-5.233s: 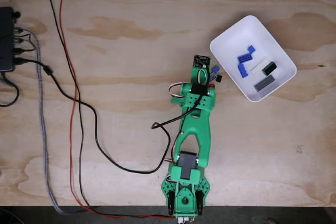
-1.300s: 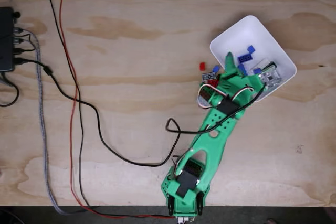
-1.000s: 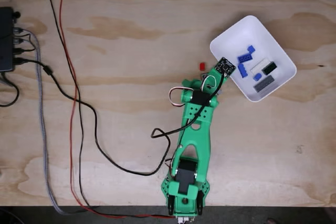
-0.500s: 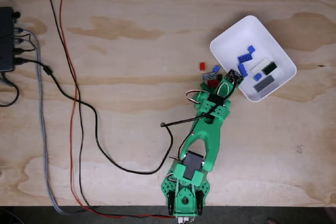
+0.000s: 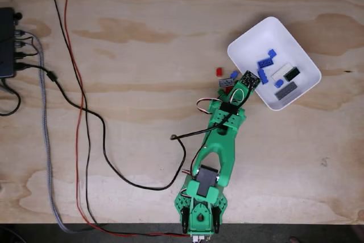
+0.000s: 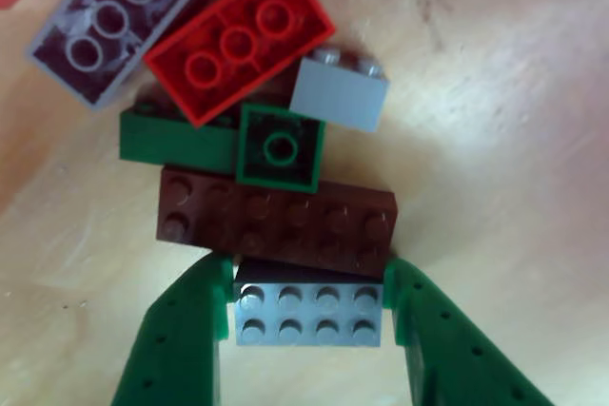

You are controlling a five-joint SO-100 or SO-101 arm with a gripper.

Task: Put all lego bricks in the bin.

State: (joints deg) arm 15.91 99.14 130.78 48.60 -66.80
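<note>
Lego bricks (image 6: pixel 276 221): seven in bin (image 5: pixel 244 41) | hand (image 6: pixel 309 316) around one grey plate (image 6: pixel 309 314)

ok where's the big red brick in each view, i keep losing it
Fixed view: the red brick lies on the table just left of the bin, partly tucked under the green arm's tip.
Other view: top centre, lying tilted with its studs down.
Shared landmark: the grey plate right beside it.
</note>
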